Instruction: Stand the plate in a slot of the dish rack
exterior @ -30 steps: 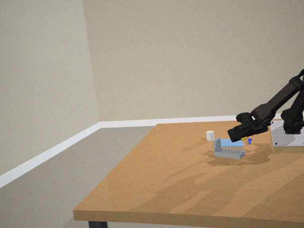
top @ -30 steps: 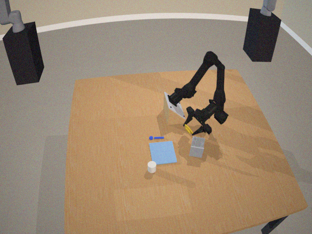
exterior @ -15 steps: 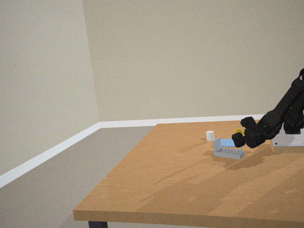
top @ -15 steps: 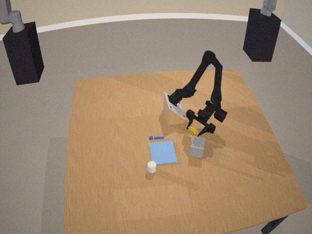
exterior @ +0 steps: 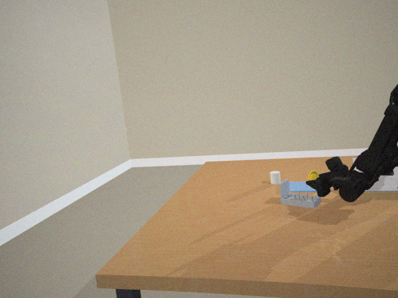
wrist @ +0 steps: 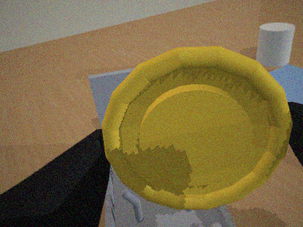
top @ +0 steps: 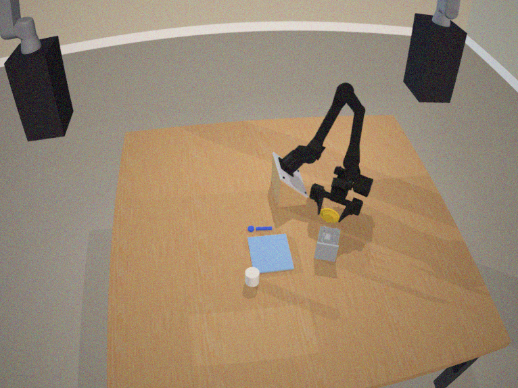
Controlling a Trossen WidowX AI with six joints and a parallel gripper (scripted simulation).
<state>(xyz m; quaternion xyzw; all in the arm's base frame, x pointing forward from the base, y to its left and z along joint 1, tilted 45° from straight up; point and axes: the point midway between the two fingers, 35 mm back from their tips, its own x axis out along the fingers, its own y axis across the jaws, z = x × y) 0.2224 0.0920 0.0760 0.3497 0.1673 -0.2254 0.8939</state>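
You see a plain yellow plate [wrist: 198, 128] in the black gripper [top: 336, 208], the grey dish rack [top: 327, 244] below it, a light blue mat [top: 270, 253], a white cylinder [top: 251, 276], and a dark blue spoon-shaped piece [top: 259, 228]. The table [top: 181, 327] shows an orange wood grain; two black boxes [top: 38, 88] stand on the grey floor.
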